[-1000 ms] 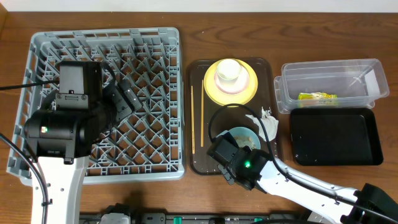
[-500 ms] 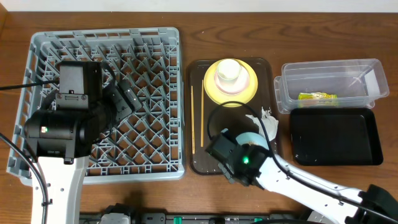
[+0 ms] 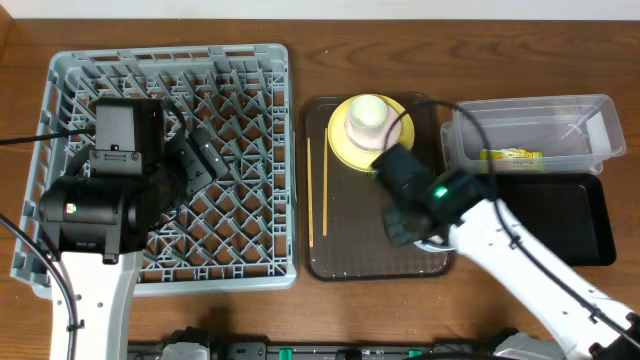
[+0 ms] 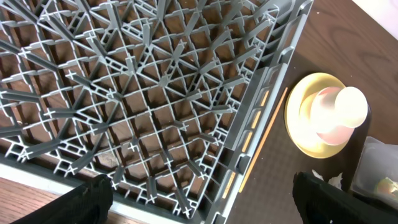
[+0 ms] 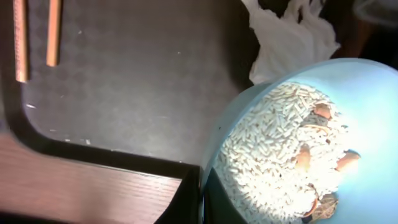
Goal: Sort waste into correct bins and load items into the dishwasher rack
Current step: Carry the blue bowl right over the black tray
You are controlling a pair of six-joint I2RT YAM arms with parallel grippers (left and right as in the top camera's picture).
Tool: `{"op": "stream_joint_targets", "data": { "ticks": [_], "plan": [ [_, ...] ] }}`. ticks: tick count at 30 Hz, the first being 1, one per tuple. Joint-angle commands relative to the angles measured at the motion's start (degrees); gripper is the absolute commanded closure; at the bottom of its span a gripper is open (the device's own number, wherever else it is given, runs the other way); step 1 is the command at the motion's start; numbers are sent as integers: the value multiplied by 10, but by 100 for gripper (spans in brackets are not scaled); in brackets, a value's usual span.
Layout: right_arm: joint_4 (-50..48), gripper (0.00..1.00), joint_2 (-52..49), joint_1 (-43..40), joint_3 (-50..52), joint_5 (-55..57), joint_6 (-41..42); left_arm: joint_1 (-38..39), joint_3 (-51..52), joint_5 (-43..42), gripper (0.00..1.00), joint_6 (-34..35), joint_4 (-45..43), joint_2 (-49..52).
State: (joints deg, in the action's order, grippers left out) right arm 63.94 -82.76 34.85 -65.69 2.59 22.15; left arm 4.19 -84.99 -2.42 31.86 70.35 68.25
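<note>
My right gripper (image 5: 200, 183) is shut on the rim of the light-blue bowl (image 5: 367, 124), which holds whitish rice scraps (image 5: 267, 149) and a few brown bits. In the overhead view my right arm (image 3: 415, 185) covers that bowl. A crumpled white napkin (image 5: 292, 37) lies just beyond it. Two chopsticks (image 3: 317, 190) lie along the brown serving tray's (image 3: 350, 255) left side. A cream cup (image 3: 367, 118) stands on the yellow plate (image 3: 340, 142). The left gripper (image 4: 208, 205) hangs open over the grey dishwasher rack (image 3: 240, 80), near its right edge.
To the right stand the clear tub (image 3: 590, 120), with a green-and-orange wrapper (image 3: 510, 155) inside, and in front of it the black tray (image 3: 570, 220). Bare wooden table (image 5: 74, 186) shows past the serving tray's corner.
My right arm has risen over the serving tray's right half, shut on the bowl, which the arm now hides from above. The left arm has not moved.
</note>
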Motion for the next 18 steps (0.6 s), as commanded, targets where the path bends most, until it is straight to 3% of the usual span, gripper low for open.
{"op": "stream_joint_targets", "data": {
  "ticks": [1,11,18],
  "plan": [
    [1,99,21,-54,-9,-100,-46,-3,-3,5,6,-3,1,-1],
    [50,99,118,-243,-8,-158,-108,-3,-3,5,6,-3,1,-1],
    [62,99,158,-393,16,-253,-211,-3,-3,5,6,-3,1,-1]
  ]
}}
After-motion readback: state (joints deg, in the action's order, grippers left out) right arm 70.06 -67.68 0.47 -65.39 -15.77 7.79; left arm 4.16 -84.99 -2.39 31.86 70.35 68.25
